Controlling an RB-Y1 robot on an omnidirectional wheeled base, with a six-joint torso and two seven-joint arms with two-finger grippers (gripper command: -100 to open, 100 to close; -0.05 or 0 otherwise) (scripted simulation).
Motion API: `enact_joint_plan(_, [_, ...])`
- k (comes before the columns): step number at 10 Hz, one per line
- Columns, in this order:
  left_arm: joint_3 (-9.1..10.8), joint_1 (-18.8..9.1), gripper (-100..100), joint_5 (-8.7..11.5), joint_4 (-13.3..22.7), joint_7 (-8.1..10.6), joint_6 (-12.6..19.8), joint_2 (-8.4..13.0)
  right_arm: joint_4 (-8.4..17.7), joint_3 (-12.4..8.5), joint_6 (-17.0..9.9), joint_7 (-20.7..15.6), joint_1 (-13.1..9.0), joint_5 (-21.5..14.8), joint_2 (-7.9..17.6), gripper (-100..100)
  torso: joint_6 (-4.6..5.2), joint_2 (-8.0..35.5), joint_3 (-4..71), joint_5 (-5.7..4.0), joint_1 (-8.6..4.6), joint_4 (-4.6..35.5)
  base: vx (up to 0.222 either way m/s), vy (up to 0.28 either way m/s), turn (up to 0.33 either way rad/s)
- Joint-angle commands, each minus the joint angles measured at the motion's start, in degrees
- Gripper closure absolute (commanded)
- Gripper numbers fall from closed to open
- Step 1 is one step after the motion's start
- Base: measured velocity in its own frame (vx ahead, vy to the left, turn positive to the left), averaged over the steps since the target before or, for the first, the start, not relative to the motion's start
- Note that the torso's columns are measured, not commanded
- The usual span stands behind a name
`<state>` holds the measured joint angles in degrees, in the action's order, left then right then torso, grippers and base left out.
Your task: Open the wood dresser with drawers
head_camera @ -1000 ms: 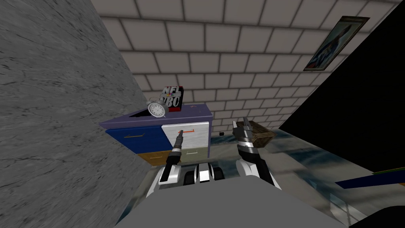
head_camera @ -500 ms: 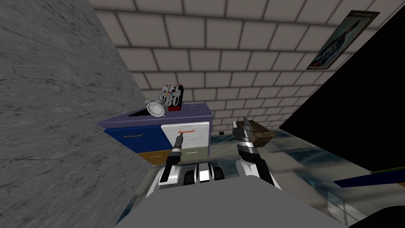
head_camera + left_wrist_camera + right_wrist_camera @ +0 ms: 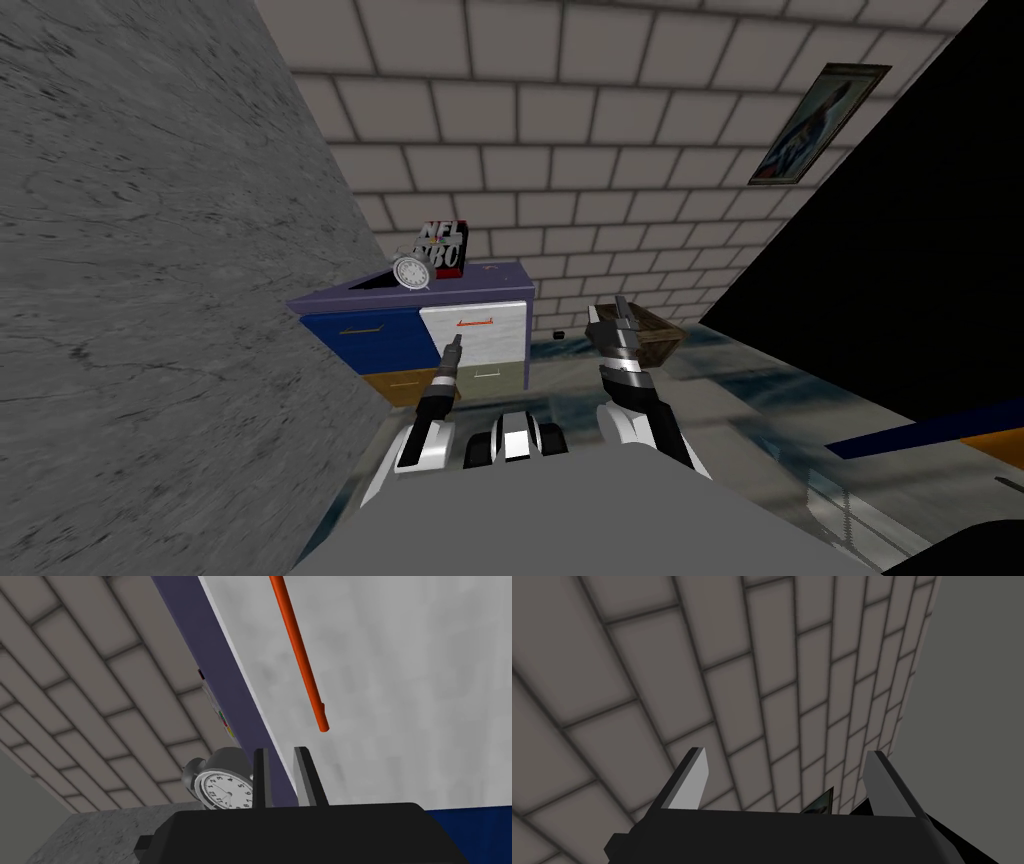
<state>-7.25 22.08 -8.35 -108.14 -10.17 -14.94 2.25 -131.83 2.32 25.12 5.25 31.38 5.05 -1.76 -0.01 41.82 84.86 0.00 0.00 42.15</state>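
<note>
The dresser [image 3: 500,274] has a purple top and stands against the brick wall. Its fronts are blue, white, brown and olive. The white drawer [image 3: 495,347] carries an orange bar handle [image 3: 476,323]. My left gripper [image 3: 455,342] reaches toward that drawer front, just below the handle's left end. In the left wrist view its fingers [image 3: 260,776] stand nearly together with nothing between them [image 3: 280,751]. The orange handle [image 3: 300,661] lies ahead of the tips, untouched. My right gripper [image 3: 620,305] is raised to the right of the dresser and stands open and empty [image 3: 784,756].
An alarm clock [image 3: 411,271] and a dark NFL box [image 3: 443,247] stand on the dresser top. A grey marbled wall [image 3: 150,300] runs close along my left. A brown box [image 3: 660,335] sits on the floor behind my right gripper. A black area [image 3: 900,280] lies to the right.
My left fingers have gone from wide open to nearly together. The tip, at the handle before, now sits below it. The whole head view has shifted and the dresser looks smaller.
</note>
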Motion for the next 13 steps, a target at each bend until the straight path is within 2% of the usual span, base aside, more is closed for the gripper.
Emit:
enact_joint_plan(1, [0.04,-0.1,-100,0.0,0.2,0.0,-0.1,2.9,0.0,0.0,0.0,0.0,0.0,0.0,0.0,0,0.0,0.1,-0.1,0.0,0.0,0.0,0.02,0.002,0.001])
enact_joint_plan(3, [0.14,-0.3,-100,0.0,0.5,0.01,-0.2,5.4,0.0,0.0,0.0,0.0,0.0,0.0,0.0,0,0.01,0.4,-0.3,0.0,0.0,0.1,0.03,-0.001,0.0])
enact_joint_plan(4, [0.5,-0.9,-100,0.1,2.1,0.03,-0.8,4.9,0.0,0.0,0.0,0.0,0.0,0.0,0.0,0,0.01,0.5,-0.3,0.0,-0.02,0.1,0.106,-0.009,0.0])
enact_joint_plan(5, [0.65,-1.2,-100,0.2,2.7,0.04,-1.1,5.9,0.0,0.0,0.0,0.0,0.0,0.0,0.0,0,0.01,0.3,-0.2,-0.01,-0.04,0.1,0.146,-0.005,0.0])
enact_joint_plan(6, [0.86,-1.6,-100,0.2,3.7,0.06,-1.4,3.7,0.0,0.0,0.0,0.0,0.0,0.0,0.0,0,0.01,0.2,-0.1,0.0,0.0,0.1,0.145,-0.023,-0.001])
enact_joint_plan(10, [0.94,-1.8,-100,0.3,4.1,0.07,-1.5,-0.7,0.0,0.0,0.0,0.0,0.0,0.0,0.0,0,0.01,0.7,-0.5,0.01,0.05,0.2,0.036,-0.002,0.0])
enact_joint_plan(11, [0.95,-1.8,-100,0.3,4.1,0.07,-1.5,-1.4,0.0,0.0,0.0,0.0,0.0,0.0,0.0,0,0.0,0.6,-0.4,0.01,0.02,0.2,-0.007,0.002,0.0])
enact_joint_plan(12, [0.96,-1.7,-100,0.3,4.1,0.11,-1.6,-0.8,0.0,0.0,0.0,0.0,0.0,0.0,0.0,0,0.0,0.5,-0.3,0.0,0.0,0.2,0.0,0.0,0.0])
enact_joint_plan(13, [0.84,-1.4,-100,0.2,2.4,0.08,-0.2,-1.0,0.0,0.0,0.0,0.0,0.0,0.0,0.0,0,0.0,0.4,-0.3,0.0,0.0,0.1,0.046,0.002,-0.027])
